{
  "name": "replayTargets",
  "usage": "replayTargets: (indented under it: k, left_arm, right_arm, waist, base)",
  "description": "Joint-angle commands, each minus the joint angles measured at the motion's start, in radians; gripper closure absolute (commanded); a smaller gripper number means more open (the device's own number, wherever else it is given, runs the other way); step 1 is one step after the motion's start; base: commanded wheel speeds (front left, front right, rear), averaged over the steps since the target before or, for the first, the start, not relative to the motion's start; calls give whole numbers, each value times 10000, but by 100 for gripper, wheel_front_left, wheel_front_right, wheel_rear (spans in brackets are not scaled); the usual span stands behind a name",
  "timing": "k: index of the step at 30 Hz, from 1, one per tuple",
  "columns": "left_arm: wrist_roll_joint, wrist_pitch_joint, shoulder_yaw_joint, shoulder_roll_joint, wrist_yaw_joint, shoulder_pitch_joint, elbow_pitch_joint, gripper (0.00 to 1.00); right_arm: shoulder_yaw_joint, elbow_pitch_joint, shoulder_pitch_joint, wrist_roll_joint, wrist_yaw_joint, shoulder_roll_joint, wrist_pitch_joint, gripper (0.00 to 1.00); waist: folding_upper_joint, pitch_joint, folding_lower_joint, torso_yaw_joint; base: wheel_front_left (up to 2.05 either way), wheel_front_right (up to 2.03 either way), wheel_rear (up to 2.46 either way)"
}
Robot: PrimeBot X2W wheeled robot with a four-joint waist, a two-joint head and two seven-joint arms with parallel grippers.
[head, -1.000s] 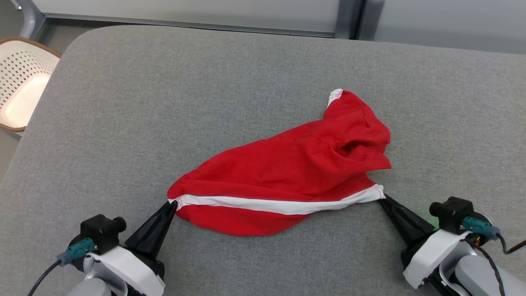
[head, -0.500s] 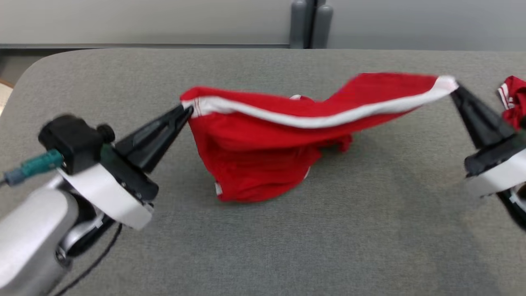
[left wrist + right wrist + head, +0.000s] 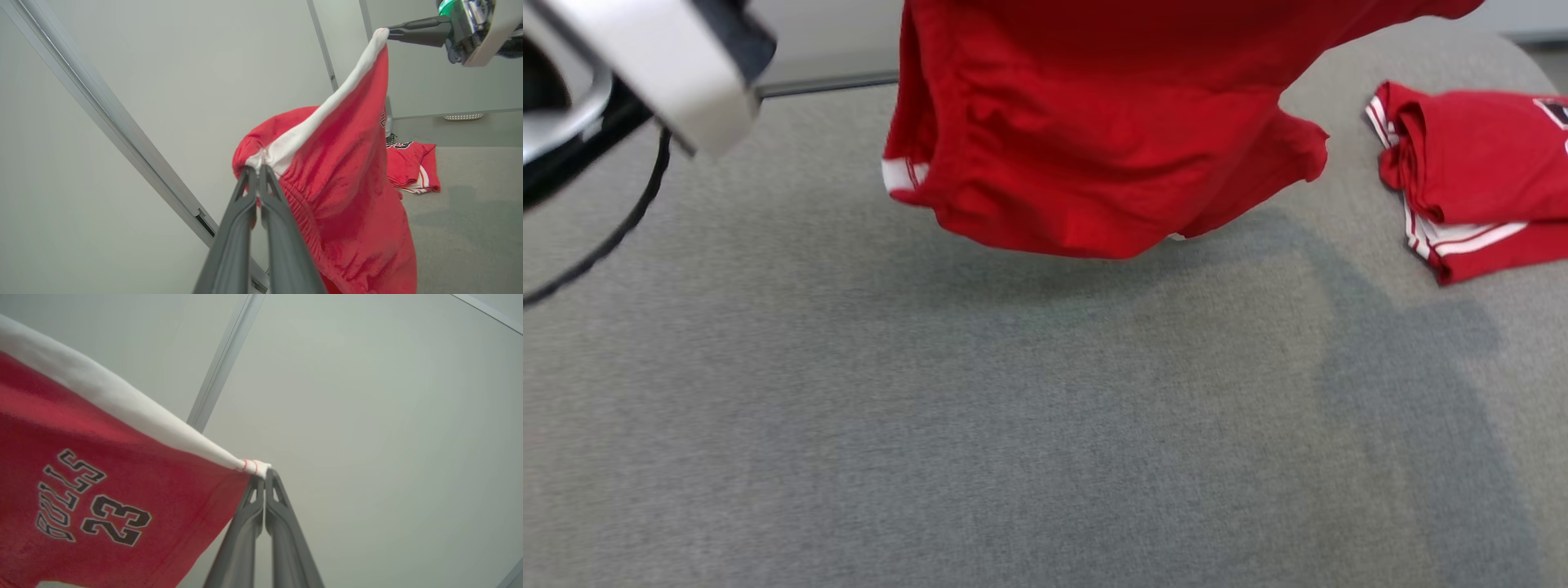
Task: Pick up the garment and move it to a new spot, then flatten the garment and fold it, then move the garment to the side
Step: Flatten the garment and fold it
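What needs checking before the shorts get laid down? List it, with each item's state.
1. Grip: left hand shut on one end of the waistband: ok.
2. Grip: right hand shut on the leg hem: ok.
3. White side stripe stretched between both: ok.
4. Hem of the shorts clear of the table: ok.
5. Bare grey table in front of the shorts: ok.
6. The folded garment lies apart, to the right: ok.

Red garment (image 3: 1094,147) with white band (image 3: 327,106) and black, white-edged "BULLS 23" print (image 3: 90,498); second red garment (image 3: 1474,163) with white stripes; grey fabric surface (image 3: 1013,425)
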Motion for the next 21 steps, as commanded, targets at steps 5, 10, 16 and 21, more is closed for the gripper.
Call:
replayTargets:
  k: [5, 10, 16, 21]
  left_arm:
    - [115, -279, -1838, -1023, 9, -2377, 1483, 100]
    - [999, -1405, -3162, -1650, 10, -4211, 3125, 100]
    - [2650, -3893, -3631, -2183, 10, -5528, 5607, 100]
    - [3474, -4606, -3693, -2238, 10, -4633, 5889, 100]
  right_arm:
    - [830, 1076, -1643, 130, -6, 279, 20, 100]
    - [1126, 2120, -2919, -107, -6, 642, -708, 100]
    - [1170, 3179, -3984, -809, -6, 1125, -1560, 100]
    - [1042, 2701, -3136, -1158, -6, 1124, -1671, 100]
  waist:
    - [-1, 1429, 0, -858]
    - [-1, 2090, 0, -1221]
    - [-1, 2324, 0, -1418]
    - [-1, 2107, 0, -1136]
  base:
    - [0, 0, 0]
    - [0, 0, 0]
    - [0, 0, 0]
    - [0, 0, 0]
